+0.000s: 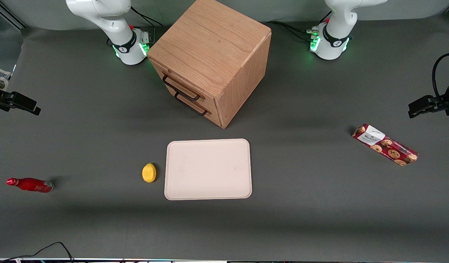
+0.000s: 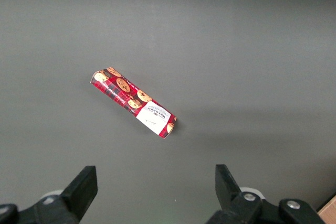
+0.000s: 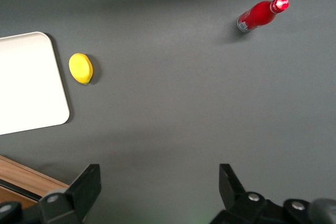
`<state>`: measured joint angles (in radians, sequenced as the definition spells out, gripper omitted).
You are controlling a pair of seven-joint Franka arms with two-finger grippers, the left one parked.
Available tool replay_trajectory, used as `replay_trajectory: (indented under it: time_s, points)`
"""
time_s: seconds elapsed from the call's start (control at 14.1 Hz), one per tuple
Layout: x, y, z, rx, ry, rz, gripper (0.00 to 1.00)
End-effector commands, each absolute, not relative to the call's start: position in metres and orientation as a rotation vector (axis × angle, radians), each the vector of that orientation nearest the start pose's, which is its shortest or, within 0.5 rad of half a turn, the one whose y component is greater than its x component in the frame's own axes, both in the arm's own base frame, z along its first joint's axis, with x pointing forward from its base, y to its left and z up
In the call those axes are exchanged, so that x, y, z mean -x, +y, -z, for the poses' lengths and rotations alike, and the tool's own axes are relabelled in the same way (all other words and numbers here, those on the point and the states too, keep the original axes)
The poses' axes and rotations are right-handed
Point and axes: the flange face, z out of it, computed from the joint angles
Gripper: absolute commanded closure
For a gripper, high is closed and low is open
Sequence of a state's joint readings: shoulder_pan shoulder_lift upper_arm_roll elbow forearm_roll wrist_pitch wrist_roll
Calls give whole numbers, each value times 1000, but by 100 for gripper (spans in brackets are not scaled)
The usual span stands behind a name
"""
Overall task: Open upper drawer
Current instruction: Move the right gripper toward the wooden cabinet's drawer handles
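Front view: dark grey matte table (image 1: 82, 120), smooth and flat, with cables at the rim; light oak cabinet (image 1: 213, 54) stands on it, a grained cube turned so one corner faces the front camera; its drawer face looks toward about 8 o'clock, toward the working arm's end of the table. Upper drawer (image 1: 179, 82) sits flush in the cabinet, shut, its flat front panel carrying a thin black wire handle (image 1: 180, 88); the handle's long axis runs from 10 to 4 o'clock; lower drawer (image 1: 195, 106) lies just below with a matching handle. Nearer the camera than the cabinet: cream rectangular tray (image 1: 208, 169) with rounded corners; a yellow lemon (image 1: 149, 172) just beside it, apart; a red bottle (image 1: 30, 185) standing upright toward the working arm's end; a red cookie packet (image 1: 385, 144) toward the parked arm's end. Right wrist view: gripper (image 3: 160, 187) hangs above bare table, fingers (image 3: 86, 184) spread wide, holding nothing, well apart from the drawer.
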<state>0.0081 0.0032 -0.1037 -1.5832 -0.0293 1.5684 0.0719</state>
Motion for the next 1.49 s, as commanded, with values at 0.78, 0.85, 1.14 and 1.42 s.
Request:
replay_trajectory:
  time_s: [0.78,0.85,1.14,1.42]
  points:
    - [-552,-61,-621,3145,261,-37,0]
    - [-552,-61,-621,3143,261,-37,0]
    - [-550,-49,-621,3144,228,-63,0]
    - [-543,14,-616,3151,47,-171,0]
